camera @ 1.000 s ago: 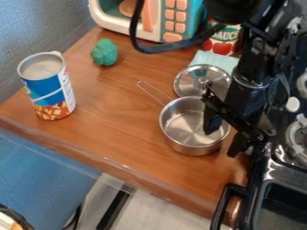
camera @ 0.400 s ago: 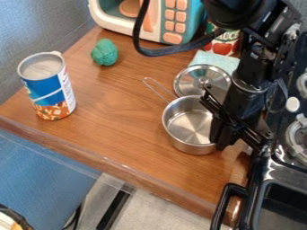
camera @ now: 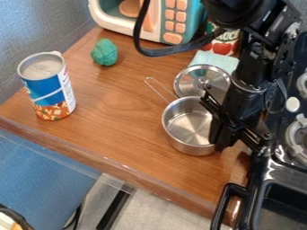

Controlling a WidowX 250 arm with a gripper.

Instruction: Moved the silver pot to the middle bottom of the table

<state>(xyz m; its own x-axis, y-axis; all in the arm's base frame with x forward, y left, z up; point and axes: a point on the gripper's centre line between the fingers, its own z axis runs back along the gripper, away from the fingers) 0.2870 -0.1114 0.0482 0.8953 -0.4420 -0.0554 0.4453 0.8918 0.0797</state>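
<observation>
The gripper [camera: 219,143] points down at the right rim of the silver pot [camera: 189,128], its two fingers drawn nearly together with the pot's wall pinched between them. The pot is upright, its open bowl reaching out to the left of the gripper, on the stove side of the wooden table [camera: 114,108]; whether its base fully meets the wood, I cannot tell. Its wire handle [camera: 147,79] slants up and away from the gripper, toward the upper left.

Just above the gripper and the pot lies a round metal lid [camera: 195,80], its knob up, and past that a pale blue cloth [camera: 223,61]. Farther up from the gripper stands a can with red tomatoes on its label [camera: 223,46], and beside it, to the left, a toy microwave [camera: 177,20]. Well apart from the gripper, up and to the left, sits a lumpy green thing [camera: 105,53]; farthest left, a blue, open-topped can [camera: 51,87] stands upright. Close on the gripper's right is the black stove [camera: 287,157], and below the gripper a thick black handle [camera: 225,197] juts out
</observation>
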